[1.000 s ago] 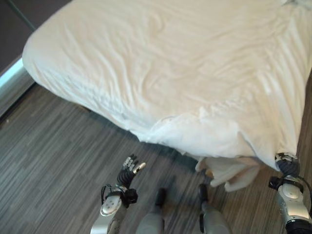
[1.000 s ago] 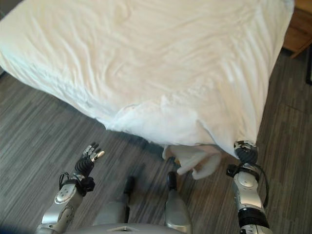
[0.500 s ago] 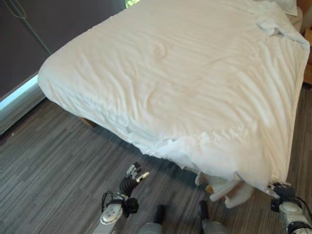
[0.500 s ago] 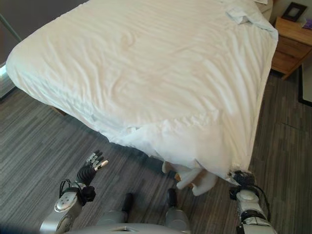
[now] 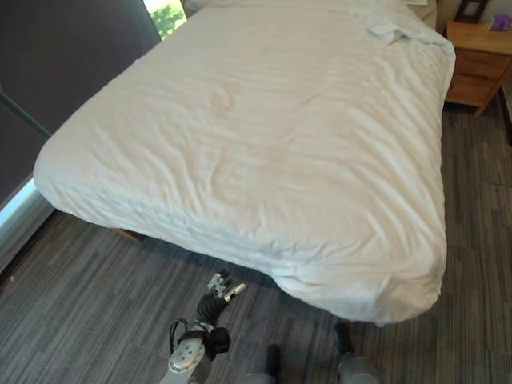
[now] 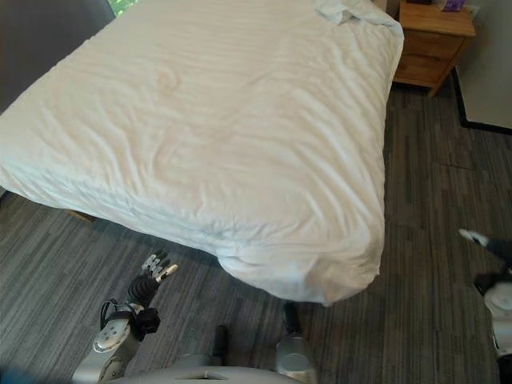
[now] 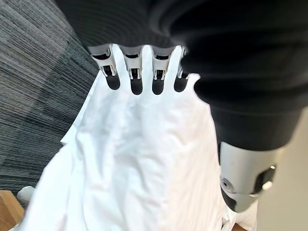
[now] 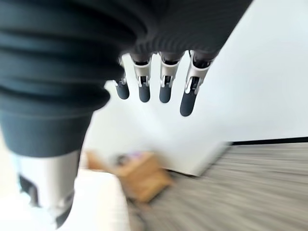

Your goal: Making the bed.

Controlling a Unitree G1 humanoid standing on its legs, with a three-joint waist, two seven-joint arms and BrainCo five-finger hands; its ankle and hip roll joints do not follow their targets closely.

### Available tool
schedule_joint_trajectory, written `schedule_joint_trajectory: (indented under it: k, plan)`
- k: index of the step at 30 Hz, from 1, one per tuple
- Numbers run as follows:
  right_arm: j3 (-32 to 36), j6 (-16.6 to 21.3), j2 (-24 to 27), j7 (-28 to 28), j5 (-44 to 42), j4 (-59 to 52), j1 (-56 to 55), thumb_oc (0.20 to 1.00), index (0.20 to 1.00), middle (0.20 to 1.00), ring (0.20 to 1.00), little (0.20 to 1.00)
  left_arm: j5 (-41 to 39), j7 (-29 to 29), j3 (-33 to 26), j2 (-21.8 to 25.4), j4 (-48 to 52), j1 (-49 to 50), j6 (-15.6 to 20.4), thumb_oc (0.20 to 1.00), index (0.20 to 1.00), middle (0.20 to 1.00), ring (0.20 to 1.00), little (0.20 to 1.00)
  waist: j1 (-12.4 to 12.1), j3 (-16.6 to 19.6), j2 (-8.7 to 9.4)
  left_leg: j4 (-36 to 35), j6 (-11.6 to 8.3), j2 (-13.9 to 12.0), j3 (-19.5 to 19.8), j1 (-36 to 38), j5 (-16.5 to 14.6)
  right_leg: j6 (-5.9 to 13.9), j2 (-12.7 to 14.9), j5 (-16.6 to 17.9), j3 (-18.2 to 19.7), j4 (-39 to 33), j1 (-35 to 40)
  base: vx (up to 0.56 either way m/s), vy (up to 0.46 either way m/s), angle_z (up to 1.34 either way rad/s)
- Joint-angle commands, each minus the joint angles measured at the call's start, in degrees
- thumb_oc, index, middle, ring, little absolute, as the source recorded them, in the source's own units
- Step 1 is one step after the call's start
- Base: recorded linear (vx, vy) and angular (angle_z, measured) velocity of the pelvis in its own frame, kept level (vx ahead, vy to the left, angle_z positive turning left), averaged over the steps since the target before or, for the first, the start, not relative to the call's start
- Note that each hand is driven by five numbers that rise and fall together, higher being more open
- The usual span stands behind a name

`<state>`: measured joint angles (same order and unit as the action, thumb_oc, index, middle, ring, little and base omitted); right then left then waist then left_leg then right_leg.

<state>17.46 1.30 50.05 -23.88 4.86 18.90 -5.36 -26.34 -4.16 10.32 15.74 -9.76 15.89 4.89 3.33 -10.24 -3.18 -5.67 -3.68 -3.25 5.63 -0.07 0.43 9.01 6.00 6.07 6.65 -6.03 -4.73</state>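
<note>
Fingers of the left robot hand (image 5: 218, 293) are straight and relaxed, holding nothing, above the grey floor (image 5: 88, 296) just short of the bed's near edge. Right robot hand (image 6: 484, 240) (also loose-fingered and holding nothing) hangs well off the bed's right side. White duvet (image 5: 272, 144) covers the bed (image 5: 128, 234); a wooden nightstand (image 5: 478, 60) stands beside its far corner.
</note>
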Motion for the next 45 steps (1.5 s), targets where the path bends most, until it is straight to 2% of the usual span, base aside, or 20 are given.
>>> schedule_joint_trajectory:
  k: [1, 7, 9, 11, 12, 13, 16, 17, 18, 20, 22, 23, 24, 25, 30, 31, 35, 37, 40, 45]
  plan:
    - [-1.71, 2.17, -1.60, -1.30, 2.40, -1.47, 6.10, 1.000, 1.000, 1.000, 1.000, 1.000, 0.39, -0.03, -2.01, 2.96, 1.34, -0.80, 2.45, 1.000, 1.000, 1.000, 1.000, 1.000, -1.99, -0.12, 3.84, 0.67, 0.23, -0.12, -1.64, 1.29, -5.09, 0.18, 3.54, -6.86, -2.05, 1.03, 2.88, 0.00, -0.019, 0.10]
    - [-7.88, 4.27, -3.99, 3.57, 0.74, -8.17, 9.45, 1.000, 1.000, 1.000, 1.000, 1.000, 0.46, 1.58, -1.84, 3.66, 1.08, 0.51, 2.10, 1.000, 1.000, 1.000, 1.000, 1.000, -2.94, 0.04, 3.93, 0.67, 0.03, -0.28, -1.08, 1.42, -4.82, -0.24, 3.50, -7.18, -2.62, 1.03, 3.58, 0.01, -0.021, 0.12]
    - [-11.36, 5.32, -6.37, 5.47, -3.62, -8.46, 12.43, 1.000, 1.000, 1.000, 1.000, 1.000, 0.40, 2.04, -1.38, 4.08, 1.66, 0.68, 2.11, 1.000, 1.000, 1.000, 1.000, 1.000, -3.56, -0.10, 3.78, 0.67, -0.03, -0.19, -0.96, 1.38, -4.72, -0.39, 3.51, -7.20, -2.76, 1.03, 3.67, 0.01, -0.022, 0.05]
    - [-13.16, 6.91, -9.56, 7.10, -11.15, -7.74, 14.43, 1.000, 1.000, 1.000, 1.000, 1.000, 0.09, 2.80, -0.17, 4.91, 2.61, -0.50, 2.20, 1.000, 1.000, 1.000, 1.000, 1.000, -3.87, -0.39, 3.55, 0.67, -0.13, -0.17, -0.95, 1.16, -4.52, -0.48, 3.49, -7.14, -2.88, 1.03, 3.50, 0.00, -0.005, 0.02]
    - [-13.20, 7.00, -9.56, 7.16, -11.32, -7.60, 14.58, 1.000, 1.000, 1.000, 1.000, 1.000, 0.05, 2.82, -0.24, 4.99, 2.59, -0.56, 2.19, 1.000, 1.000, 1.000, 1.000, 1.000, -3.85, -0.46, 3.63, 0.67, -0.13, -0.17, -0.96, 1.19, -4.52, -0.49, 3.50, -7.16, -2.88, 1.03, 3.52, -0.02, -0.003, 0.04]
    - [-14.28, 8.91, -13.30, 8.96, -19.87, -6.86, 16.48, 1.000, 1.000, 1.000, 1.000, 1.000, -0.91, 3.97, 1.08, 6.12, 3.91, -3.38, 2.28, 1.000, 1.000, 1.000, 1.000, 1.000, -3.96, -0.79, 3.33, 0.67, -0.22, -0.13, -0.99, 0.83, -4.31, -0.51, 3.47, -7.02, -2.80, 1.03, 3.14, -0.02, -0.005, 0.03]
    - [-16.31, 10.96, -20.56, 12.57, -32.47, -5.05, 19.87, 1.000, 1.000, 1.000, 1.000, 1.000, -4.60, 4.64, 3.80, 5.61, 4.67, -10.68, 2.61, 1.000, 1.000, 1.000, 1.000, 1.000, -3.71, -1.30, 3.16, 0.67, -0.44, -0.18, -1.21, 0.02, -3.88, -0.50, 3.47, -6.82, -2.58, 1.03, 2.13, -0.02, -0.014, 0.01]
    - [-17.75, 11.79, -24.62, 16.00, -41.43, -4.84, 21.69, 0.285, 0.285, 0.285, 0.285, 0.285, -5.89, 4.14, 4.97, 4.87, 5.91, -14.37, 3.17, 1.000, 1.000, 1.000, 1.000, 1.000, -3.61, -1.98, 3.09, 0.67, -0.48, -0.12, -1.31, -0.32, -3.98, -0.47, 3.41, -6.72, -2.26, 1.03, 1.60, -0.08, -0.036, 0.00]
    - [-18.07, 12.67, -26.50, 17.72, -45.67, -4.33, 22.59, 0.200, 0.200, 0.200, 0.200, 0.200, -6.58, 4.07, 5.35, 3.98, 6.02, -16.52, 3.49, 1.000, 1.000, 1.000, 1.000, 1.000, -3.62, -2.25, 3.20, 0.67, -0.56, -0.02, -1.30, -1.23, -3.53, -0.42, 3.43, -6.30, -2.02, 1.03, 0.64, -0.10, -0.054, -0.02]
    - [-18.71, 13.29, -32.44, 22.38, -56.15, -4.08, 25.15, 0.200, 0.200, 0.200, 0.200, 0.200, -11.80, 4.55, 7.52, 0.89, 7.62, -21.52, 3.87, 1.000, 1.000, 1.000, 1.000, 1.000, -3.50, -3.01, 3.28, 0.67, -0.79, 0.16, -1.69, -3.30, -2.98, -0.26, 3.46, -5.64, -1.58, 1.03, -1.52, -0.13, -0.062, -0.03]
    - [-19.71, 15.26, -35.59, 23.91, -61.06, -4.34, 27.20, 0.200, 0.200, 0.200, 0.200, 0.200, -19.58, 5.28, 9.81, -3.04, 6.69, -26.70, 4.30, 1.000, 1.000, 1.000, 1.000, 1.000, -3.17, -3.75, 3.20, 0.67, -1.20, 0.24, -2.22, -5.22, -2.20, -0.16, 3.55, -4.96, -1.16, 1.03, -3.61, -0.10, -0.040, -0.01]
    - [-19.70, 15.26, -35.58, 23.91, -61.06, -4.34, 27.21, 0.200, 0.200, 0.200, 0.200, 0.200, -19.59, 5.30, 9.81, -3.04, 6.65, -26.73, 4.31, 1.000, 1.000, 1.000, 1.000, 1.000, -3.19, -3.73, 3.20, 0.67, -1.20, 0.24, -2.23, -5.26, -2.20, -0.16, 3.54, -4.95, -1.15, 1.03, -3.65, -0.06, -0.036, 0.01]
    - [-20.38, 15.61, -37.37, 24.69, -62.63, -5.10, 28.43, 0.200, 0.200, 0.200, 0.200, 0.200, -22.92, 5.74, 11.39, -4.65, 6.02, -30.41, 4.75, 0.388, 0.388, 0.388, 0.388, 0.388, -2.85, -4.14, 3.07, 0.67, -1.36, 0.34, -2.29, -6.22, -1.83, -0.15, 3.48, -4.59, -0.86, 1.03, -4.72, -0.08, -0.051, 0.02]
    - [-22.32, 16.90, -38.88, 24.95, -64.03, -5.10, 31.14, 0.200, 0.200, 0.200, 0.200, 0.200, -27.15, 5.67, 13.82, -7.15, 3.33, -36.75, 5.98, 0.200, 0.200, 0.200, 0.200, 0.200, -2.09, -4.91, 2.88, 0.67, -1.59, 0.62, -2.13, -7.89, -1.07, -0.11, 3.28, -4.01, -0.44, 1.11, -6.32, -0.09, -0.051, -0.03]
    - [-25.78, 18.07, -40.07, 28.02, -66.75, -3.74, 41.40, 0.200, 0.200, 0.200, 0.200, 0.200, -34.20, 7.82, 15.75, -10.29, -3.60, -50.59, 8.30, 0.200, 0.200, 0.200, 0.200, 0.200, -0.69, -7.09, 2.11, 0.67, -2.06, 0.59, -2.39, -12.06, 0.18, 0.34, 3.03, -3.04, 0.97, 1.65, -11.56, -0.08, -0.027, -0.10]
    - [-25.60, 20.47, -40.04, 28.11, -67.50, -2.73, 46.74, 0.200, 0.200, 0.200, 0.200, 0.200, -38.14, 8.84, 15.65, -12.30, -7.34, -57.18, 9.73, 0.200, 0.200, 0.200, 0.200, 0.200, -0.02, -8.58, 1.71, 0.67, -2.34, 0.32, -2.57, -14.24, 0.79, 0.61, 2.87, -2.64, 1.56, 1.79, -14.28, -0.08, -0.049, -0.22]
    - [-23.61, 23.30, -41.69, 28.00, -70.31, 2.74, 53.62, 0.200, 0.200, 0.200, 0.200, 0.200, -40.27, 9.60, 14.22, -14.86, -14.30, -66.55, 12.13, 0.200, 0.200, 0.200, 0.200, 0.200, 1.30, -10.90, 0.21, 0.67, -3.18, 0.24, -2.94, -19.11, 1.91, 1.06, 2.89, -1.53, 2.34, 1.68, -19.63, -0.10, -0.025, -0.15]
    - [-23.47, 23.67, -40.88, 27.85, -72.41, 10.99, 57.90, 0.200, 0.200, 0.200, 0.200, 0.200, -39.15, 9.34, 11.92, -14.20, -19.96, -74.05, 14.61, 0.200, 0.200, 0.200, 0.200, 0.200, 2.25, -12.45, -0.54, 0.67, -3.46, 0.26, -3.77, -22.87, 1.74, 1.87, 2.71, -1.01, 2.76, 1.63, -24.25, -0.09, 0.035, -0.13]
    - [-22.32, 22.72, -40.24, 29.63, -74.30, 15.12, 58.75, 0.200, 0.200, 0.200, 0.200, 0.200, -36.81, 10.21, 10.24, -12.95, -21.28, -77.86, 15.58, 0.200, 0.200, 0.200, 0.200, 0.200, 2.93, -13.47, -0.53, 0.67, -3.50, 0.08, -4.29, -26.59, 1.87, 2.32, 2.06, -0.02, 3.44, 1.47, -29.02, -0.07, 0.032, -0.21]
    - [-18.55, 20.68, -37.97, 31.53, -76.02, 22.57, 52.03, 0.200, 0.200, 0.200, 0.200, 0.200, -34.59, 10.93, 8.54, -12.55, -23.51, -76.21, 15.15, 0.200, 0.200, 0.200, 0.200, 0.200, 4.15, -13.48, -0.20, 0.67, -3.68, 0.01, -4.66, -29.34, 2.18, 2.64, 1.52, 0.51, 3.10, 1.52, -31.94, 0.00, -0.041, -0.13]
